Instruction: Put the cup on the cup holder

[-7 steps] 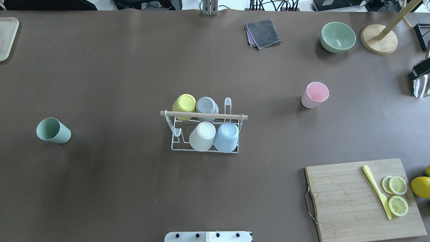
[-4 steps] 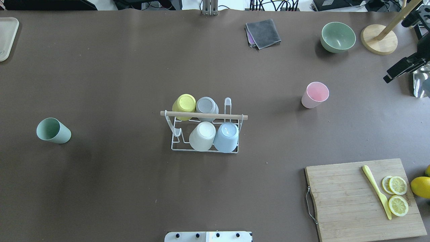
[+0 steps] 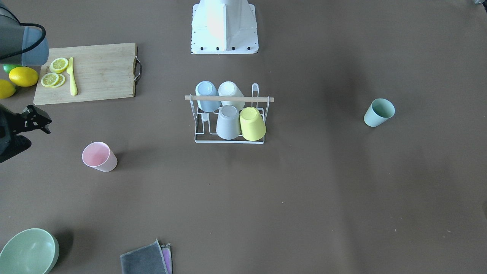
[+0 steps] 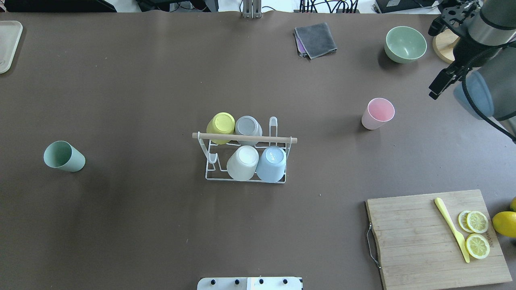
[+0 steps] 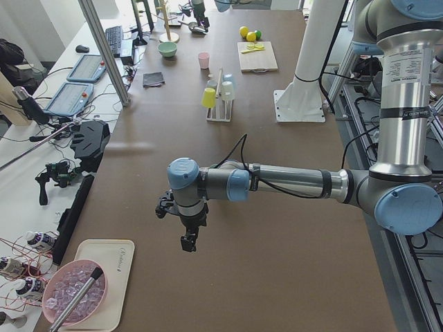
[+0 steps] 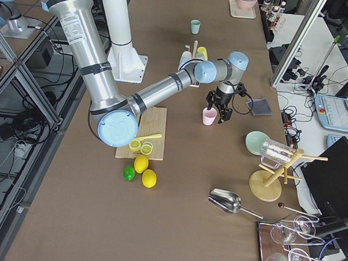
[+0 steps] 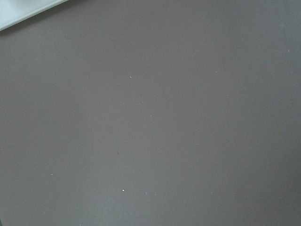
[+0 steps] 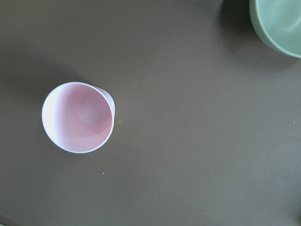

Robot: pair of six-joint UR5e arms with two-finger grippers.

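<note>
We saw the right gripper (image 6: 220,116) pointing straight down above the table (image 4: 161,80), near the upright pink cup (image 4: 378,113); it was wide open. Its arm was bent sharply at the elbow, and the cup holder (image 4: 244,138) stood well apart from the cup, mid-table.

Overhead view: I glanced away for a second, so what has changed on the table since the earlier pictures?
The right arm swung in from the right edge, leftward toward the pink cup; nothing was picked up. The pink cup, green cup, cup holder and its four cups stayed put.
</note>
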